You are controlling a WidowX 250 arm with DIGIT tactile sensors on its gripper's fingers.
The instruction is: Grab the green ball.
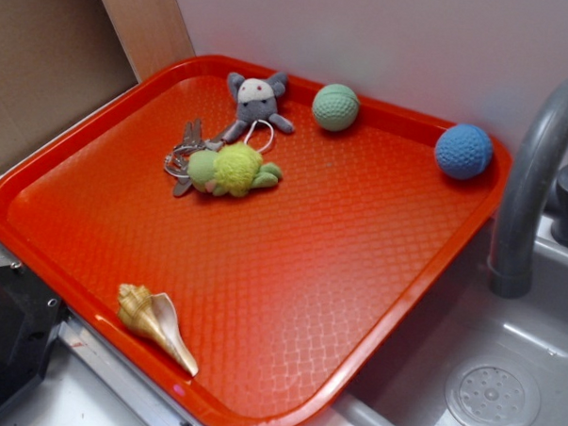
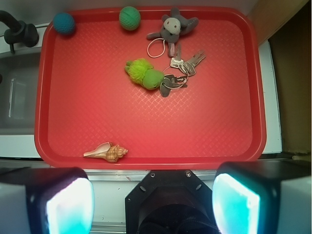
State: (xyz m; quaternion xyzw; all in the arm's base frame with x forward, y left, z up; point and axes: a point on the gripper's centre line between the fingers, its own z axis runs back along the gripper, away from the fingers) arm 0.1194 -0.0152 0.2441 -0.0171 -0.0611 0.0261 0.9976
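The green ball (image 1: 336, 107) is small, pale mint and dimpled. It rests on the red tray (image 1: 291, 270) near its far rim, and shows in the wrist view (image 2: 129, 18) at the top. My gripper (image 2: 153, 202) is open and empty, its two pads wide apart at the bottom of the wrist view. It hangs high above the counter just off the tray's near edge, far from the ball. In the exterior view the fingers are out of view.
A blue textured ball (image 1: 463, 151) sits in the tray's far right corner. A grey plush mouse (image 1: 256, 103), a yellow-green plush toy (image 1: 234, 169) and keys (image 1: 183, 157) lie by the far rim. A seashell (image 1: 157, 323) lies near the front rim. A faucet (image 1: 535, 186) and sink (image 1: 493, 397) stand right.
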